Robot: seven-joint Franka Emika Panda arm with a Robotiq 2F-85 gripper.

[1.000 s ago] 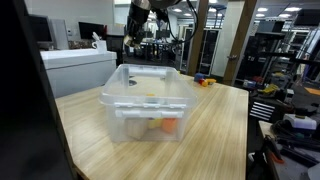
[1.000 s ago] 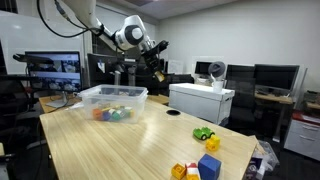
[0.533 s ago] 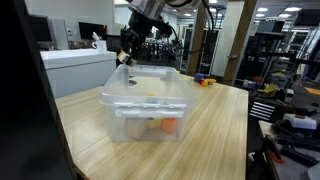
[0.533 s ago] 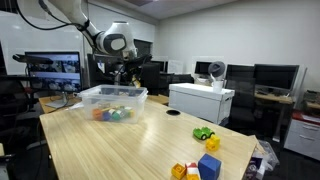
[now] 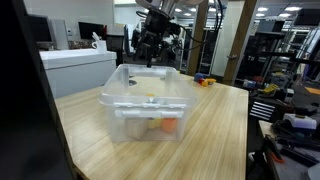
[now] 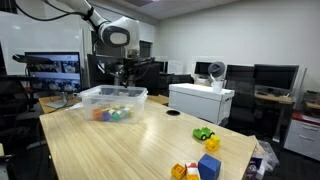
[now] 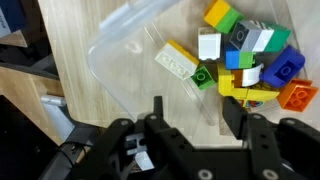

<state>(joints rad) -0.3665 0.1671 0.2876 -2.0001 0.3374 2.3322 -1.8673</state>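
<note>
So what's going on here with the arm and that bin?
A robot arm holds its tool over a clear bin on a wooden table. The jaws stand apart with nothing between them. Coloured blocks lie heaped in the bin, a pale one just beside the heap. A few more blocks sit loose on the table, away from the bin.

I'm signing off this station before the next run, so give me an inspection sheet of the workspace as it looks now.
Surface: light wooden table.
Job's things: clear plastic bin holding coloured toy blocks.
Clutter: loose toy blocks near one table corner.
Grippers: gripper open, empty, above the bin.
Cables: nothing seen on the table.
Surroundings: white cabinet, monitor.
</note>
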